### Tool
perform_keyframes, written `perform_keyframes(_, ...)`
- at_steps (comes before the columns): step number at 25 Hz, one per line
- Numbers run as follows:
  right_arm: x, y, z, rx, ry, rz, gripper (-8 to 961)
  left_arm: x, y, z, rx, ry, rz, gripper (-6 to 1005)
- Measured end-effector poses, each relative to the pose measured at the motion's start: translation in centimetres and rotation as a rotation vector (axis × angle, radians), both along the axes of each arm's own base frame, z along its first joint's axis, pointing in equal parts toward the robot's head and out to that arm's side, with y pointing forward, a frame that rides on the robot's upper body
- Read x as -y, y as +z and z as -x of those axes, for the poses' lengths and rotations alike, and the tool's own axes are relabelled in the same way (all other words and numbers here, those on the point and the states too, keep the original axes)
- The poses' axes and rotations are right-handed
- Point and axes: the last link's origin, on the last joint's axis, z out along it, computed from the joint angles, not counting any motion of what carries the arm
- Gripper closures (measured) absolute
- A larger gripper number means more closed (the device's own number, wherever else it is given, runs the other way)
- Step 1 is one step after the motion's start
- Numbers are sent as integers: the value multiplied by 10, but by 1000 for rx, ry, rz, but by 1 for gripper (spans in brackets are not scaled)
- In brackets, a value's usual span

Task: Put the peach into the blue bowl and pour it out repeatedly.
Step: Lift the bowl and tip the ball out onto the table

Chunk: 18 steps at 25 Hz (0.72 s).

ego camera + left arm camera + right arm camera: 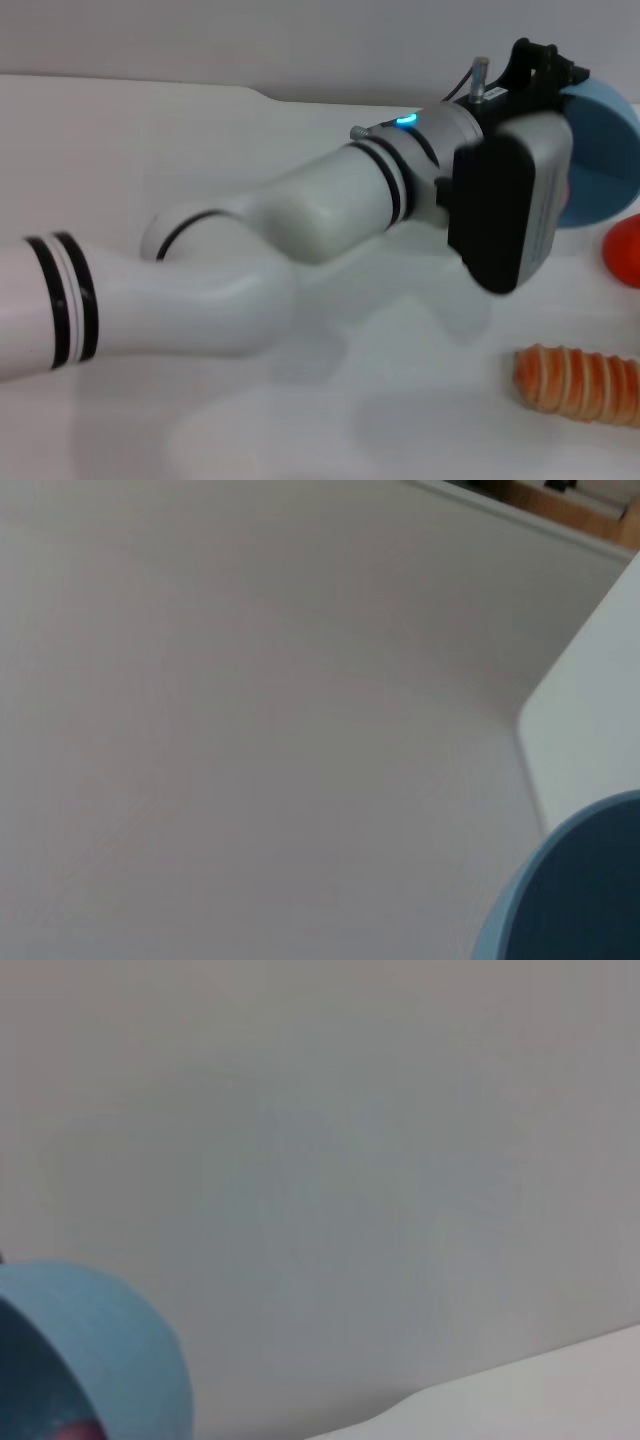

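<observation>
The left arm reaches across the white worktop (pixel 300 400) to its far right side, its wrist housing covering most of the left gripper (pixel 560 95). Its fingers are clenched on the blue bowl's rim; they do not show in the left wrist view. The blue bowl (pixel 605 160) sits directly at the gripper, tilted well onto its side and raised off the worktop, its open inside facing the head camera. The peach (pixel 75 1430) shows only as a thin pink sliver inside the bowl's lower edge in the right wrist view. A red-orange round fruit (pixel 625 250) lies just below the bowl, an orange ribbed roll (pixel 578 382) nearer the robot. The right gripper appears in no view.
</observation>
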Motion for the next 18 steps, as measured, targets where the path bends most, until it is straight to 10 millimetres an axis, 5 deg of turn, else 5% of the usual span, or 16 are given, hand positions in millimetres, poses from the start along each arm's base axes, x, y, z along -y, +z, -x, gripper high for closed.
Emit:
perform_keyframes(12, -7, -1, 2, -33, -9, -28, 455, 16, 1, 9, -111, -169, -152, 1001)
perform_keyframes(18, -13, -4, 8, -128, -12, 21, 455, -15, 22, 17, 171, 202, -98, 1000)
